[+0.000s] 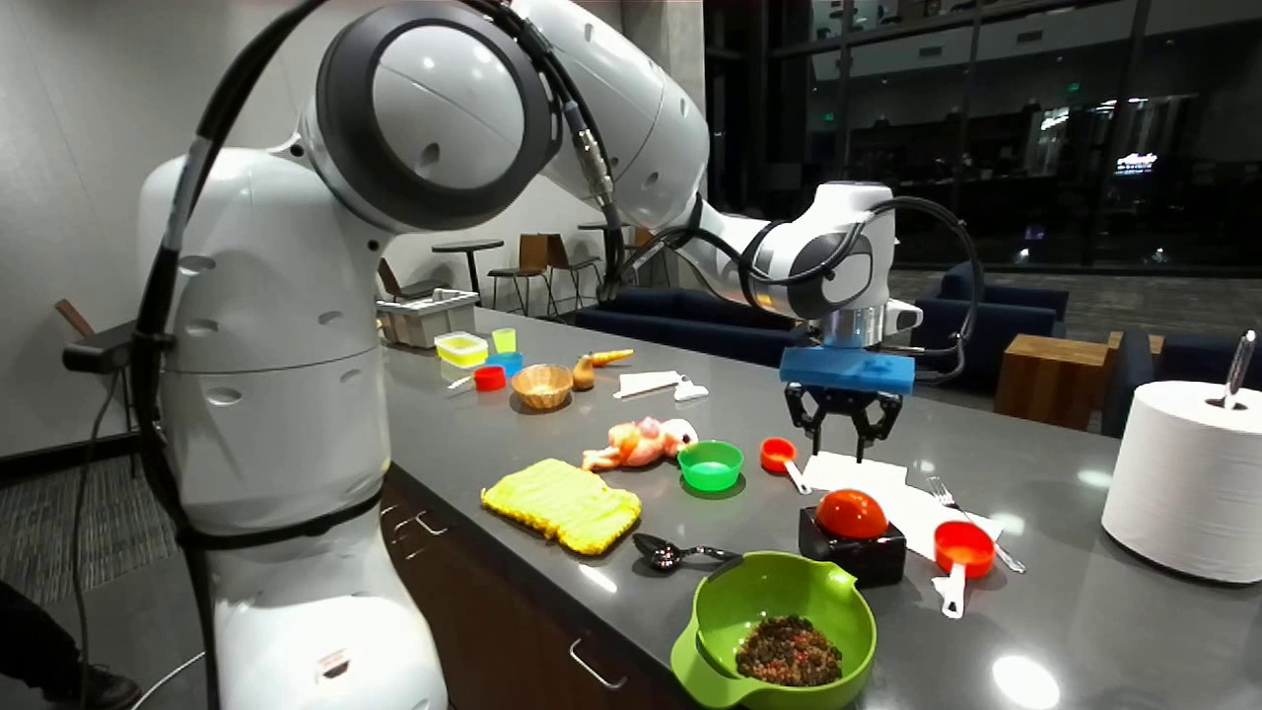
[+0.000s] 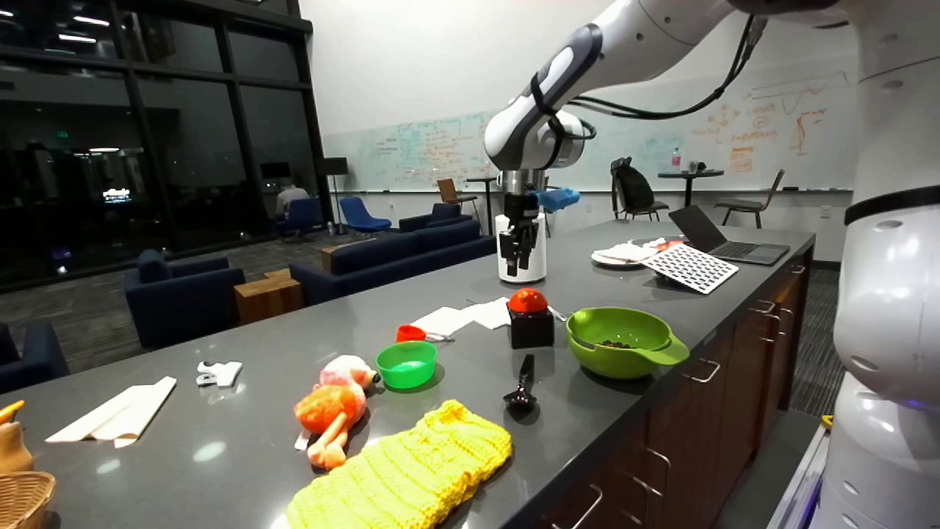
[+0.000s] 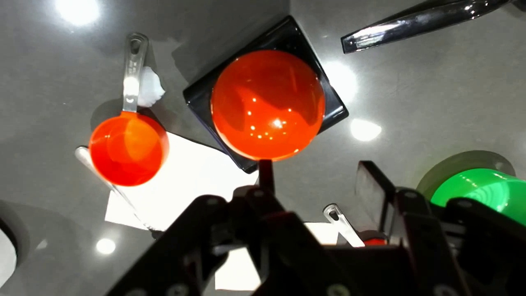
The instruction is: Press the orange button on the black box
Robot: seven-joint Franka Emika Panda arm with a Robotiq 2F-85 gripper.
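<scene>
My gripper (image 3: 317,169) hangs jaws apart, the orange button (image 3: 268,105) below and to its side, facing straight up on the black box (image 2: 532,330), its long axis unclear.

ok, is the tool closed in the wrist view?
No, the tool has its two fingers apart there, with grey countertop showing between them.

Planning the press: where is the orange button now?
Just right of centre in an exterior view, the orange button tops the black box, between white paper (left) and the larger green bowl (right).
</scene>
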